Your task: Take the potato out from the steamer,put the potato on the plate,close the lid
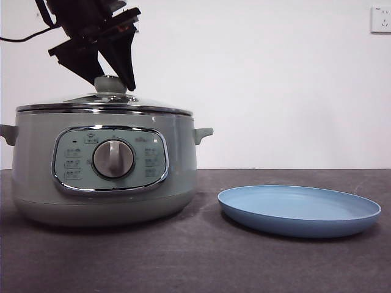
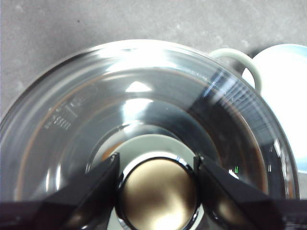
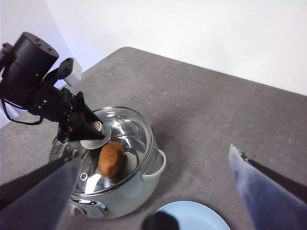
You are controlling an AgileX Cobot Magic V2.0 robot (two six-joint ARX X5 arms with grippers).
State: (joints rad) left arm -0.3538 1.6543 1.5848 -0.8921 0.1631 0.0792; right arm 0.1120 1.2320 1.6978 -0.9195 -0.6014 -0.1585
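The sage-green steamer [image 1: 104,177] stands on the left of the table with its glass lid [image 1: 143,104] on it. My left gripper [image 1: 112,83] comes down from above, and its jaws press both sides of the lid's knob [image 2: 158,191]. The lid rests on the pot's rim. In the right wrist view the orange-brown potato [image 3: 112,159] shows through the lid, inside the steamer [image 3: 136,189]. The light-blue plate [image 1: 299,210] lies empty to the right of the steamer. My right gripper [image 3: 156,154] is open and empty, high above the table.
The steamer's side handle [image 1: 203,133] points toward the plate, with a narrow gap of dark table [image 1: 208,256] between them. A wall socket [image 1: 380,19] sits at the upper right of the white wall.
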